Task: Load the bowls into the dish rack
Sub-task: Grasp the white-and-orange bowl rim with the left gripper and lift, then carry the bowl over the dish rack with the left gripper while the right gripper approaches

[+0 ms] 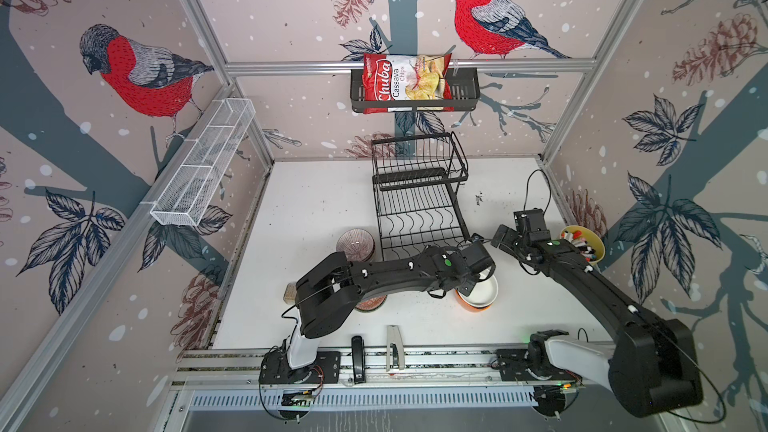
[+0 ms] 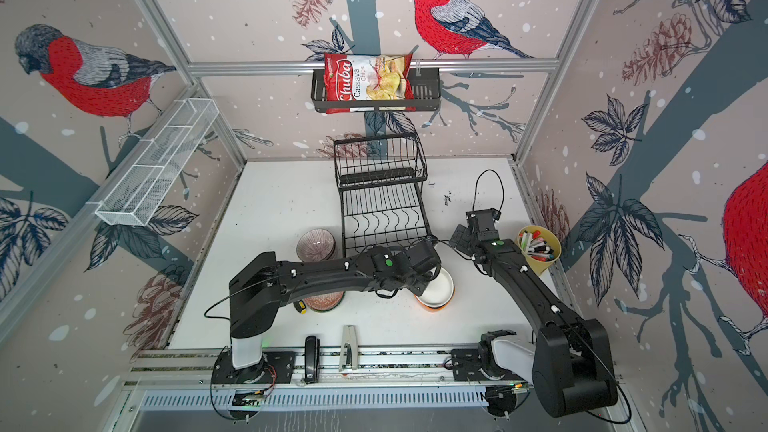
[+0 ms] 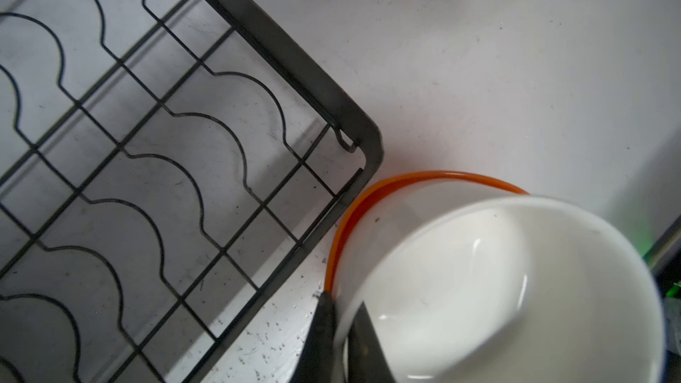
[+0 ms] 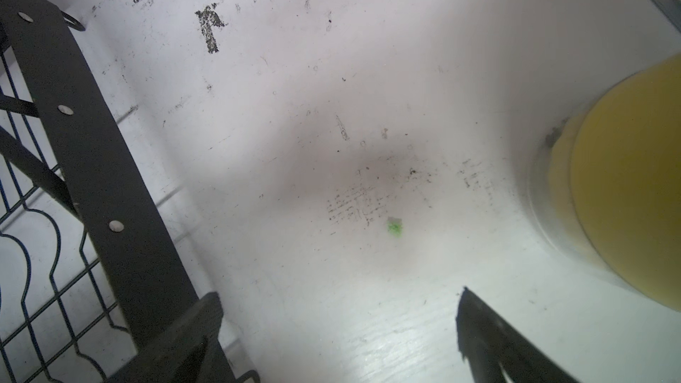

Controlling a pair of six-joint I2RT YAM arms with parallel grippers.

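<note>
The white table carries the black wire dish rack, its raised basket tier at the far end and its flat slotted tray at the near end. Just off the rack's near right corner sits a plain orange bowl, its rim almost touching that corner, with a white bowl resting inside it, off-centre. A mauve striped bowl stands just beside the rack's near left corner. An orange patterned bowl lies farther out in front of that same side, mostly hidden under the left arm. A yellow cup of markers stands well to the rack's right. The left end effector is pinched tight on the white bowl's rim, one finger inside and one outside. The right end effector hangs spread wide and empty over bare table beside the rack's right edge.
</note>
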